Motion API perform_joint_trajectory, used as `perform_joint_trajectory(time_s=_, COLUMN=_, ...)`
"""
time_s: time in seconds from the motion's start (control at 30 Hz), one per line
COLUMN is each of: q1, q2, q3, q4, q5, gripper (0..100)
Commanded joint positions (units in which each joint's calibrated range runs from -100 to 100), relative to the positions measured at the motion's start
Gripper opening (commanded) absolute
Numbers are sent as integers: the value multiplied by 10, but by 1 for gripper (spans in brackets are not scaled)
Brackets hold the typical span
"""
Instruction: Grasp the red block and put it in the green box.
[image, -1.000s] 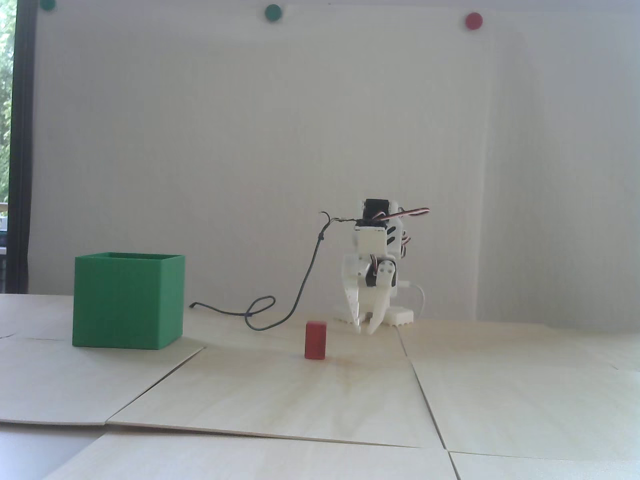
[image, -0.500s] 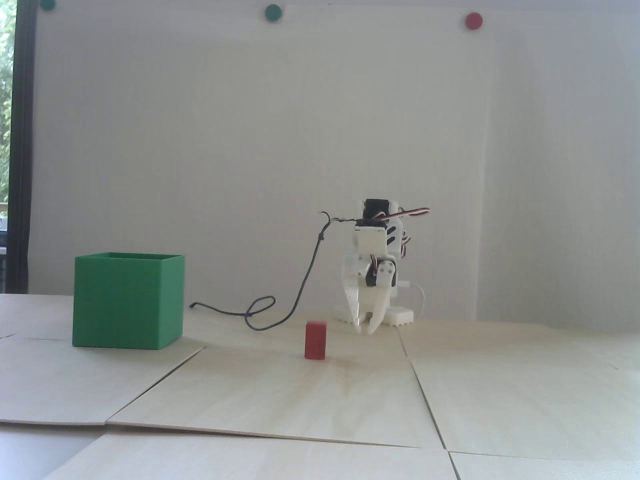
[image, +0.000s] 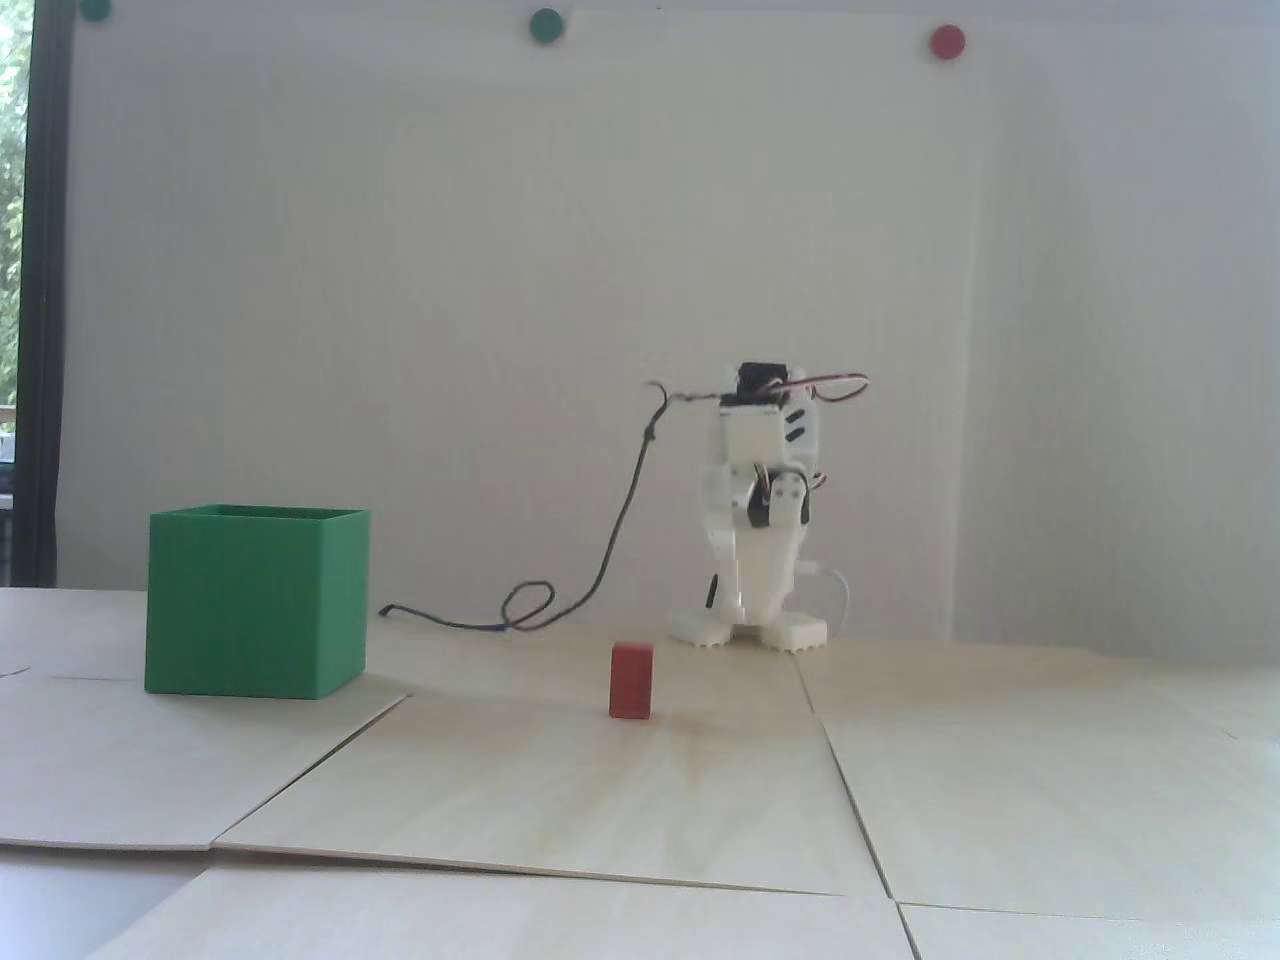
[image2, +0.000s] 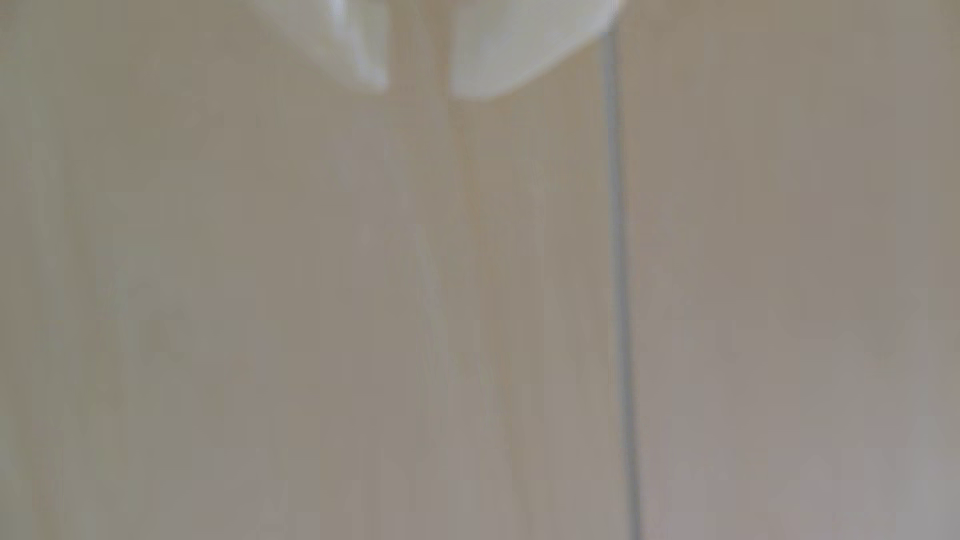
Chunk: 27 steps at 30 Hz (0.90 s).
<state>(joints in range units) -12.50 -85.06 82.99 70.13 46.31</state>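
Pale wood panels make up the worktop (image: 620, 780), laid edge to edge with thin dark seams between them; one such seam (image2: 621, 291) runs top to bottom through the wrist view, right of centre. Behind the worktop rises a plain white wall (image: 500, 300) carrying a round red dot (image: 947, 41) and a green dot (image: 546, 25) near its top edge.

Next in size, the green box (image: 256, 602) sits on the worktop at the left of the fixed view, open side up, with nothing seen above its rim. Well apart from it, toward the middle, the white arm (image: 760, 500) stands folded on its base at the back of the worktop, with a dark cable (image: 625, 510) drooping from its top and looping on the surface toward the box.

The claw (image2: 421, 91) enters the wrist view from the top edge, its two white fingertips (image2: 363, 57) blurred but apparently parted by a narrow gap, with only bare wood between them; it grips nothing. In the fixed view it is too tucked against the arm to pick out.

Smallest, the red block (image: 631, 680) stands upright on the worktop, in front of the arm's base and slightly to its left, clear of both arm and box.
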Motion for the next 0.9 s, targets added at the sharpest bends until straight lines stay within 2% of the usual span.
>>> perform_joint_trajectory(time_s=0.0, q1=-24, q2=187, q3=-312, q4=-2, q5=-20, gripper=3)
perform_joint_trajectory(time_s=0.07, q1=-12, q2=326, q3=-466, q4=4, q5=-39, gripper=3)
perform_joint_trajectory(time_s=0.27, q1=68, q2=681, q3=-800, q4=17, q5=-70, gripper=3)
perform_joint_trajectory(time_s=0.37, q1=92, q2=853, q3=-963, q4=66, q5=-72, gripper=3)
perform_joint_trajectory(time_s=0.47, q1=95, q2=1014, q3=-1140, q4=137, q5=-97, gripper=3)
perform_joint_trajectory(time_s=0.67, q1=86, q2=1226, q3=-1411, q4=226, q5=-150, gripper=3)
perform_joint_trajectory(time_s=0.87, q1=84, q2=1325, q3=-1602, q4=289, q5=-155, gripper=3)
